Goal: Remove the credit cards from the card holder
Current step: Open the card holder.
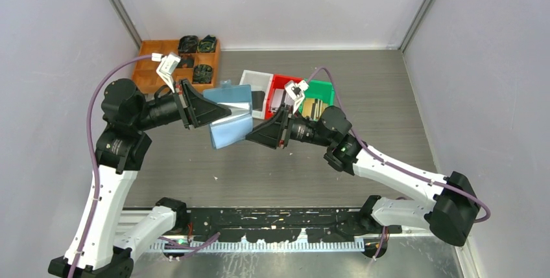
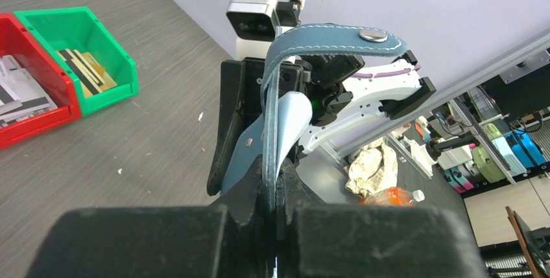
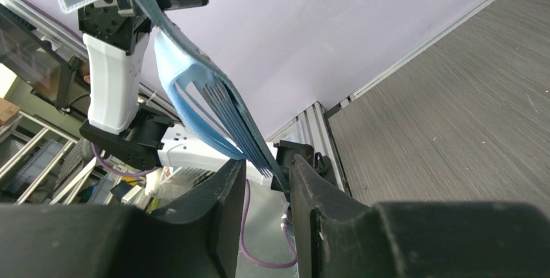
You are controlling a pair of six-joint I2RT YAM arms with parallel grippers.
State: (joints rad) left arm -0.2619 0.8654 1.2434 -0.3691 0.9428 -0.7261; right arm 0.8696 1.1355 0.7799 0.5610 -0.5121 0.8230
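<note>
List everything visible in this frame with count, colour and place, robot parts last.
card holder: one, slate blue, held up between both grippers
credit cards: several, tan-gold with dark stripes, in the green bin
green bin: one, green, right end of bin row
red bin: one, red, middle, holding pale cards
white bin: one, white, left end of row
wooden tray: one, brown, far left, black items inside
table: one, grey
left gripper: one, black, shut on holder's edge
right gripper: one, black, holder's corner between its fingers, grip unclear
</note>
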